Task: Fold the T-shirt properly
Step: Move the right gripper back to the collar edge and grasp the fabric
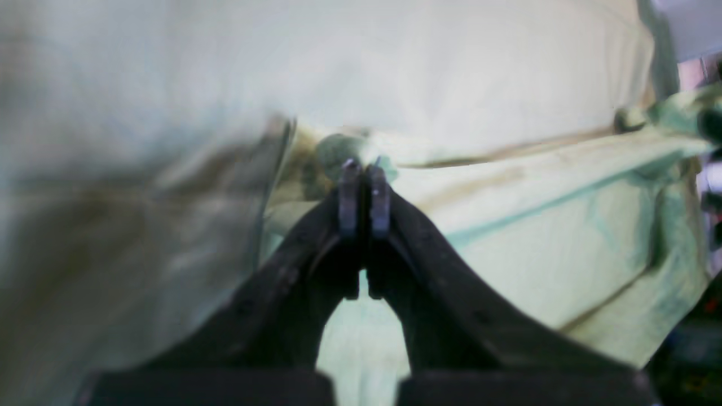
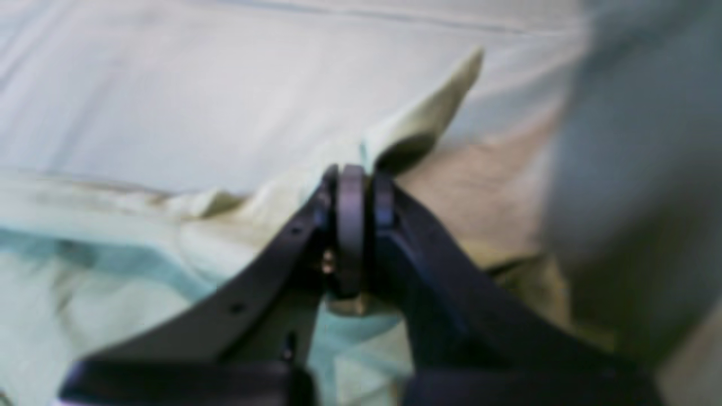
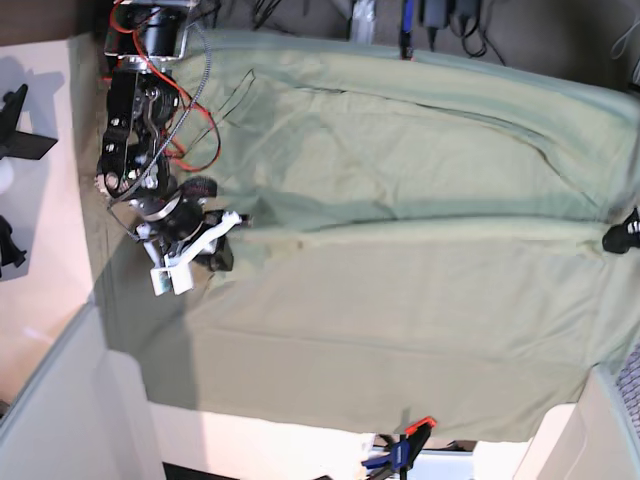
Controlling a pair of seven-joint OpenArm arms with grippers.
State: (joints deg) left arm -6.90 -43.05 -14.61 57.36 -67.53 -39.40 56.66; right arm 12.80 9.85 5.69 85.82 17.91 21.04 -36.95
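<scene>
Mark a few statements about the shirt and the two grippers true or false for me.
1. The right gripper is shut on the T-shirt. True.
2. The left gripper stands wide open. False: it is shut on the T-shirt.
3. The T-shirt is rolled up in a ball. False: a nearly straight edge of it runs between the grippers.
4. A red cable loops beside the right arm. True.

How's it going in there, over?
Both hands, left and right, shut on shirt edge. Shirt spread, edge stretched between them. Nothing blocking.
</scene>
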